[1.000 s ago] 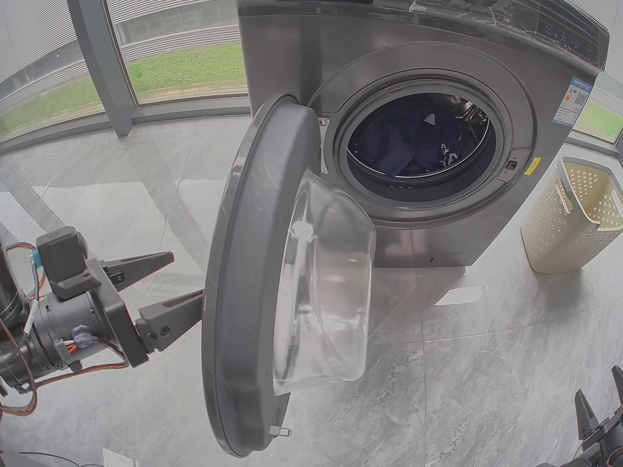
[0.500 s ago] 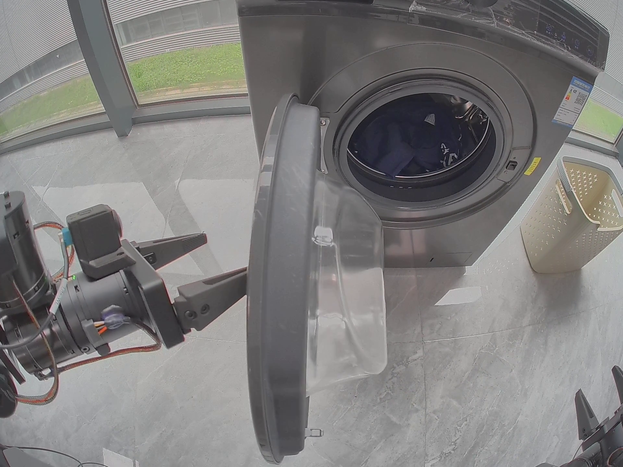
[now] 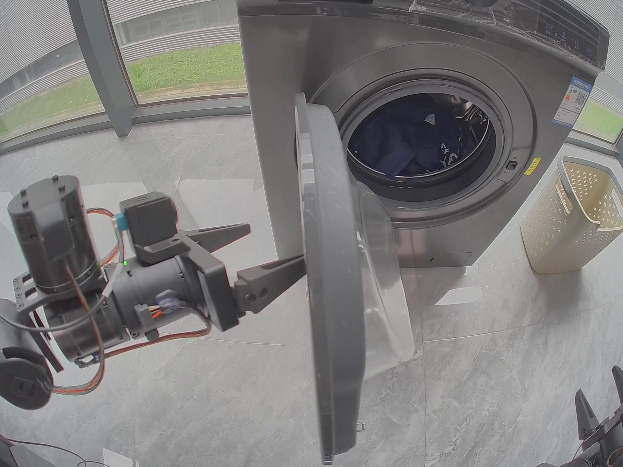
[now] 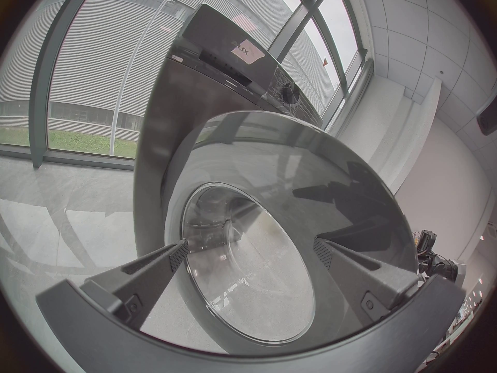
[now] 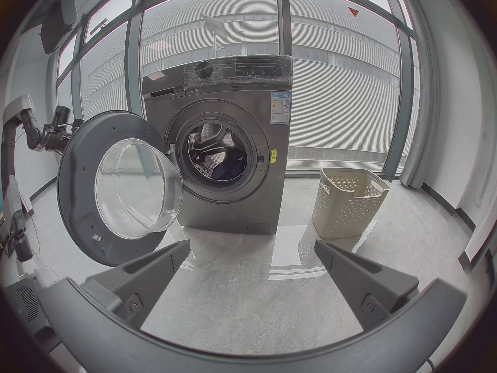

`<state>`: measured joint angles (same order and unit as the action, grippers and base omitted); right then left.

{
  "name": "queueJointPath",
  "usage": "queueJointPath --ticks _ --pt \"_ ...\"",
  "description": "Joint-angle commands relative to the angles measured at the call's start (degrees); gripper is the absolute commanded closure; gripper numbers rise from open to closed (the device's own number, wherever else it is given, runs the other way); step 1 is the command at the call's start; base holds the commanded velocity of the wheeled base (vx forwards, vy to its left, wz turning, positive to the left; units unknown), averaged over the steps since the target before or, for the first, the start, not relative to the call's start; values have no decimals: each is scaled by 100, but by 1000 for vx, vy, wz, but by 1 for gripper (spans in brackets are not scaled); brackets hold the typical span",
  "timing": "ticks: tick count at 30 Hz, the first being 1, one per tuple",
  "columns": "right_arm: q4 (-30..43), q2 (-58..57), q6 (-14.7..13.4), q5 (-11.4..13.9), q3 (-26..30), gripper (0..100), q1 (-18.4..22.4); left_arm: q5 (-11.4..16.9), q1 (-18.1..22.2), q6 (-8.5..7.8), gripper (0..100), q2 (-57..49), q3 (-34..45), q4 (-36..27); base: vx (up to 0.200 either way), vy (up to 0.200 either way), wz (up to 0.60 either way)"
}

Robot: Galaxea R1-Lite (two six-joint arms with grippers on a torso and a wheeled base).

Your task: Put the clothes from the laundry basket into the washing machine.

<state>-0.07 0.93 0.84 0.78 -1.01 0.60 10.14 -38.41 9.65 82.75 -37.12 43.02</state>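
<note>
One finger [image 3: 271, 280] of the wide-spread left gripper [image 3: 276, 246] touches the outer face of the door [image 3: 322, 228], the drum [image 3: 478, 122] lying beyond it. Dark clothes [image 3: 405, 141] sit inside the washing machine [image 3: 415, 40]; the right gripper [image 5: 251, 244], fingers apart, hangs nearer the laundry basket [image 3: 574, 218]

Grey washing machine [image 3: 402, 40], cream perforated laundry basket [image 3: 574, 218]

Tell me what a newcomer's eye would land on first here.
The round washing machine door dominates, half open and edge-on mid-view, with the left gripper open at its outer face. Behind it dark clothes lie in the drum, and a cream laundry basket stands on the floor right of the machine.
</note>
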Motion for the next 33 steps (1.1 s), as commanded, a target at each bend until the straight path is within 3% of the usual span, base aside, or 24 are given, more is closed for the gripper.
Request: queueJointPath --ticks 1,13,22,25,33 --pt "-1 -84 -5 1 101 0 2 -30 -123 1 0 576 -305 172 0 0 0" --pt "-1 -84 -5 1 101 0 2 -294 -228 1 0 1701 -1482 593 0 0 0" --pt "-1 -84 -5 1 101 0 2 -803 -219 36 0 2623 -2686 980 0 0 0" --pt "-1 -84 4 1 101 0 2 -1111 -237 63 0 3010 -3284 1059 0 0 0" --pt "-1 -84 4 1 101 0 -7 -1612 -202 379 0 3344 -3882 1094 0 0 0"
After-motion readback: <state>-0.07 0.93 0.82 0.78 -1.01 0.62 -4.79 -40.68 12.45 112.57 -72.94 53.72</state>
